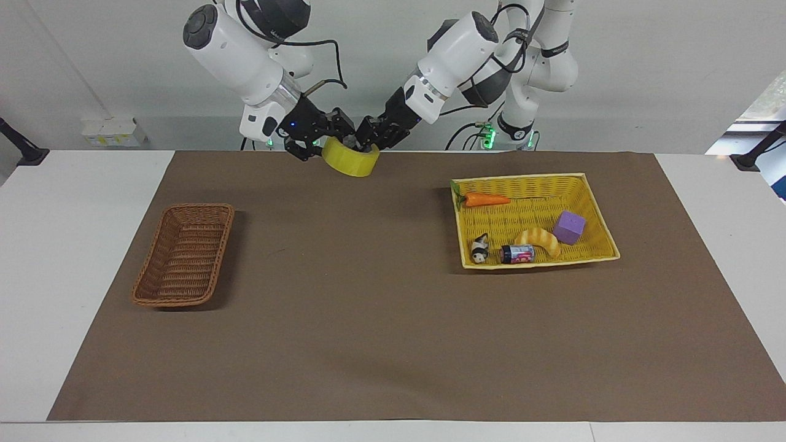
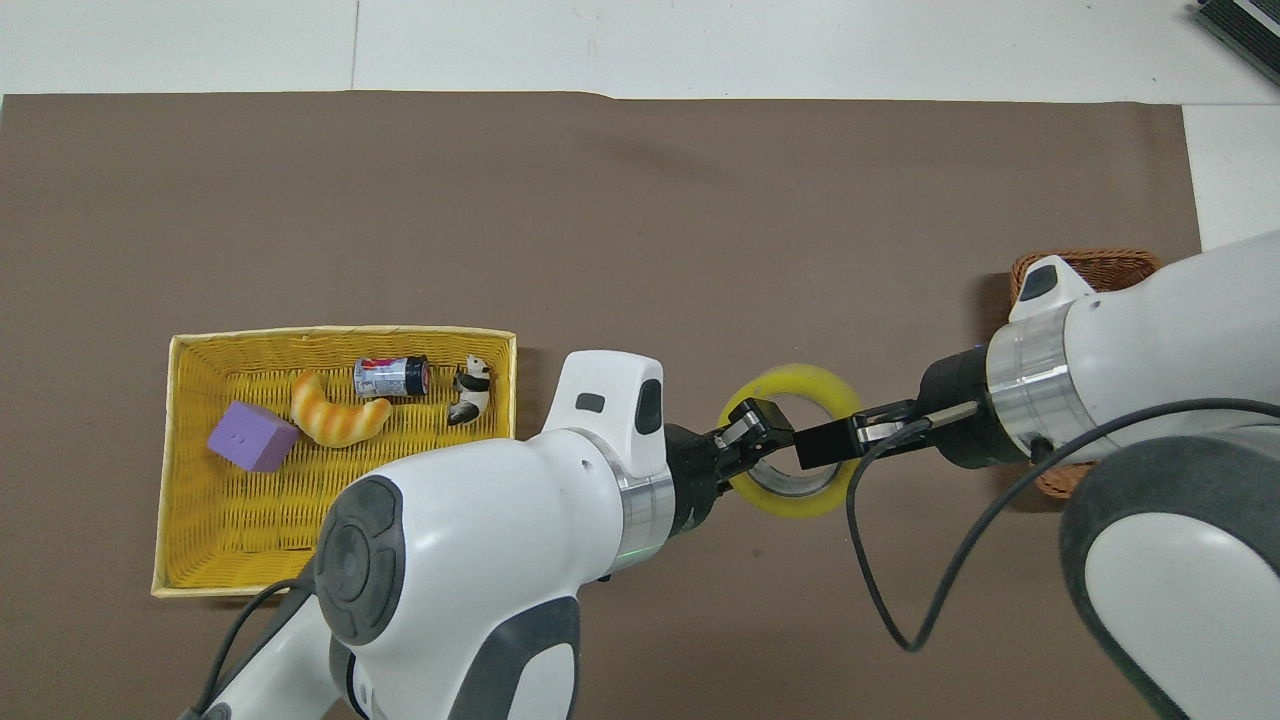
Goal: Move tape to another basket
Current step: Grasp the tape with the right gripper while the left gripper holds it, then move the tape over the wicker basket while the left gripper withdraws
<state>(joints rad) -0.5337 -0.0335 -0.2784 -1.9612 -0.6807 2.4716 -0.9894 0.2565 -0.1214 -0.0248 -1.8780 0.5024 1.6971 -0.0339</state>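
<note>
I see both grippers at the tape (image 1: 351, 161), a see-through yellow ring, above the surface's (image 1: 393, 319) robot edge: right gripper (image 1: 320, 142) closing on it and left gripper (image 1: 368, 136) opening to let go.

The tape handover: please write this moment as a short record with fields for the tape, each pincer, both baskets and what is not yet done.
tape: in the air, between both pincers
left pincer: at the tape's rim
right pincer: at the tape's rim
wicker basket: empty, at the right arm's end
yellow basket: holds carrot, purple cube, can
not yet done: tape into wicker basket
</note>
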